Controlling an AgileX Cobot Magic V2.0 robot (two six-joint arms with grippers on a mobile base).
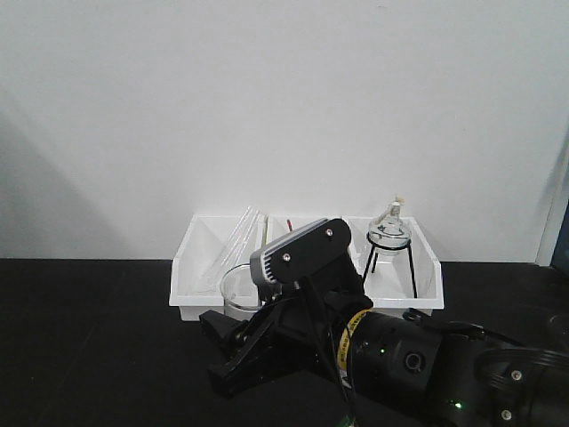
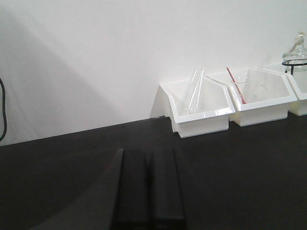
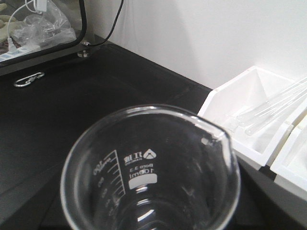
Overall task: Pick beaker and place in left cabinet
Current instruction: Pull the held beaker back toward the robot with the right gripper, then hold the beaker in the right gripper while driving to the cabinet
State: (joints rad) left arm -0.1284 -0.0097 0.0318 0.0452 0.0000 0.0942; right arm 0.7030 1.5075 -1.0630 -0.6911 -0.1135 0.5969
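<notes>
Black table (image 1: 89, 338). Three white bins (image 2: 261, 115) side by side in row at back, against wall. Metal clip (image 3: 28, 79) flat on tabletop, well apart from bins.

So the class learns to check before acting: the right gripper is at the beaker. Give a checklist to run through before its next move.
1. Beaker upright, mouth up: ok.
2. Right gripper closed firmly on it: ok.
3. Glass tubes resting in their white bin, apart from the beaker: ok.
4. Left cabinet in sight: not ok, no view shows it.
5. Left gripper away from the beaker: ok.
</notes>
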